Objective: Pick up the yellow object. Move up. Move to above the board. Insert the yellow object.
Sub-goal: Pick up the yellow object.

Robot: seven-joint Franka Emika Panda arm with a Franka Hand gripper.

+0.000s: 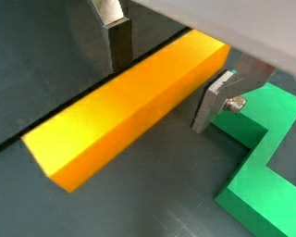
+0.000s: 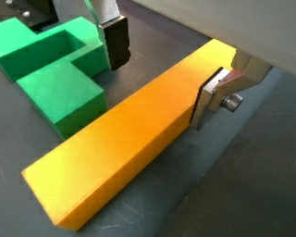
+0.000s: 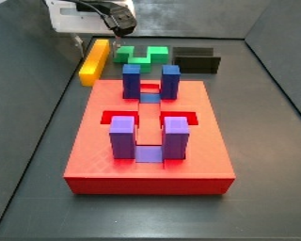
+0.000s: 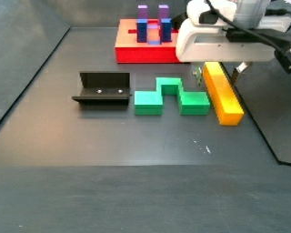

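Gripper (image 2: 163, 74) down astride yellow object (image 2: 132, 143) near its middle, plates just off both flanks, not clamped. Rigid, smooth, probably light.

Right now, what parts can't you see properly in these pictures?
- Yellow bar: its far end is hidden under the tool body in both wrist views.
- Tool: in a side view the arm's body covers all but the tips of the fingers, so its grip is unclear there.
- Green block: cut off by the picture edge in a wrist view.
- Red board: its right part sits behind the arm in a side view.
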